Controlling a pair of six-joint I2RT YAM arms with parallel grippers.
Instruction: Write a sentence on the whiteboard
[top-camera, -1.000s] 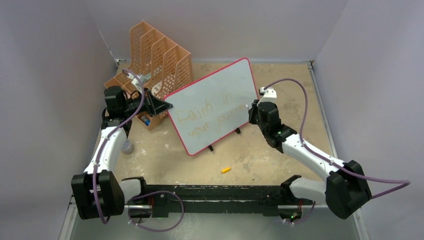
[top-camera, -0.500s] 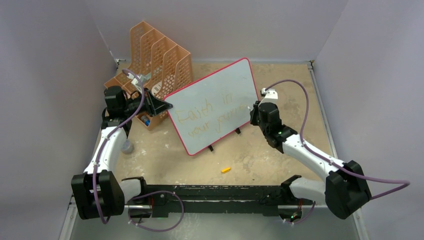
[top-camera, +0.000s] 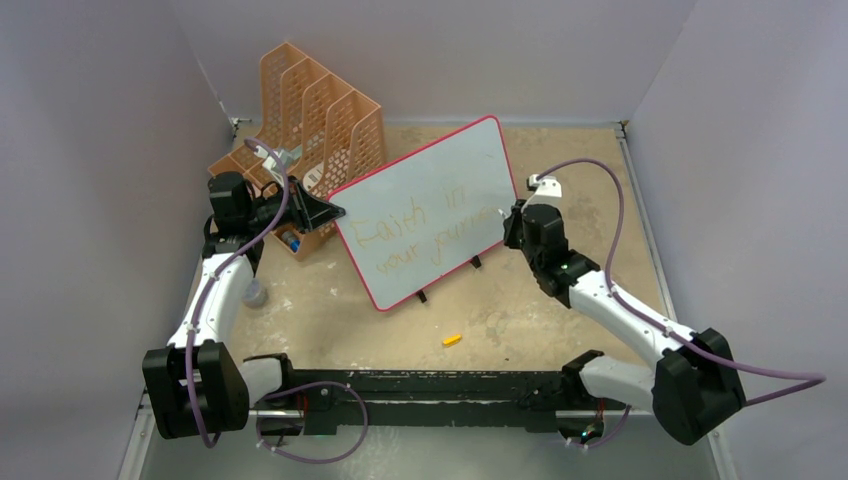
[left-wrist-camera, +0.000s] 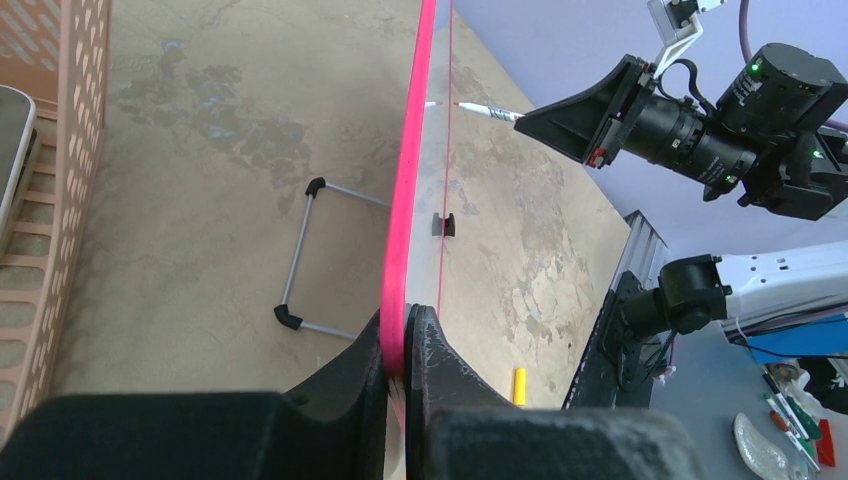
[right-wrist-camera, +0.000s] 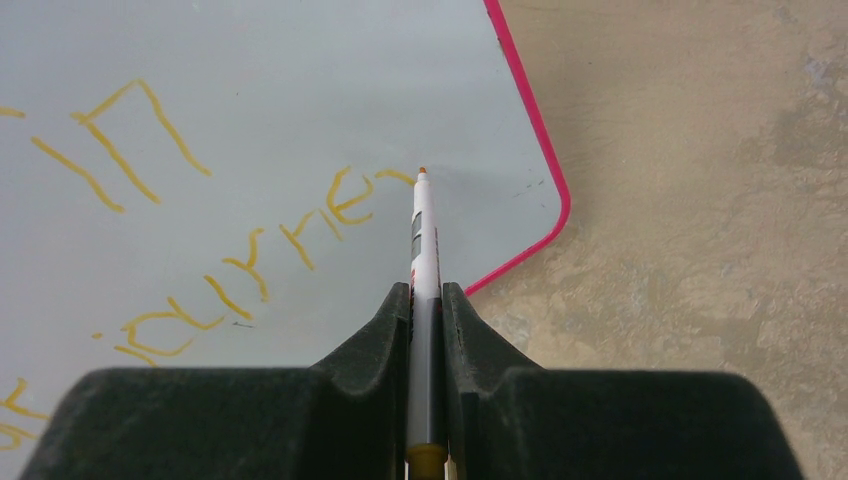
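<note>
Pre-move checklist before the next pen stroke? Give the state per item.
1. Left tool clamped on the whiteboard edge: ok, both fingers press the pink rim.
2. Right tool gripping the marker: ok, the barrel sits centred between the fingers, pointing at the board.
3. Marker tip touching the board surface: cannot tell; it is at or just off the surface in both wrist views.
4. Tip placed at the end of the writing: ok, just right of the "e" in the last word.
5. Sentence finished: not ok, the second line reads "journe" with only a short stroke after it.
6. Bare board right of the tip: ok, some space remains before the rim.
</note>
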